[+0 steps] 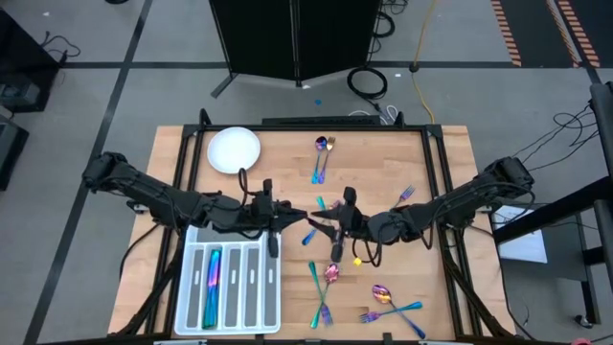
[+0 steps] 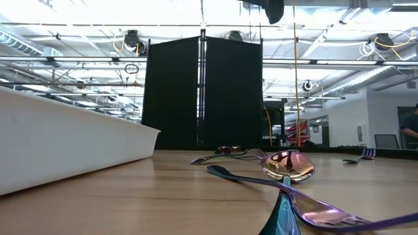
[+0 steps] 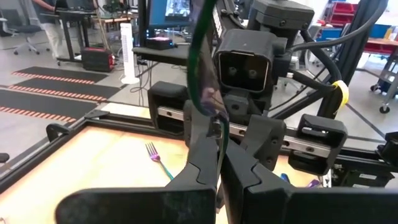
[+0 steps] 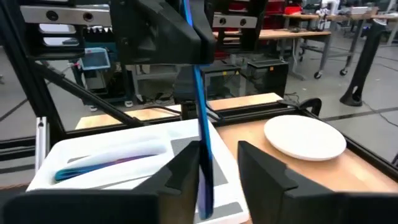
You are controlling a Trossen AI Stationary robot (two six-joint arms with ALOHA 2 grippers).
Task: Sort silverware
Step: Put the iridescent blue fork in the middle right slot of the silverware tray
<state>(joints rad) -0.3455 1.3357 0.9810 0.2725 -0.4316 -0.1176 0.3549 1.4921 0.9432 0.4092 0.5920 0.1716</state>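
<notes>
While my left gripper [image 3: 219, 158] pinches a slim iridescent spoon [image 3: 202, 68] tight at table centre, the right gripper's [image 4: 219, 163] fingers stand parted beside it. Looks mid-handoff; next I'd carry it toward the translucent white compartment tray [image 1: 187, 287] at seven o'clock.

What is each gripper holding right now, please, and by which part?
The left gripper is shut on a slim piece of silverware; by which part cannot be told. The right gripper stands open beside it.

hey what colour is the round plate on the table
Plain white. The plate shows best in the right wrist view, also from above.
</notes>
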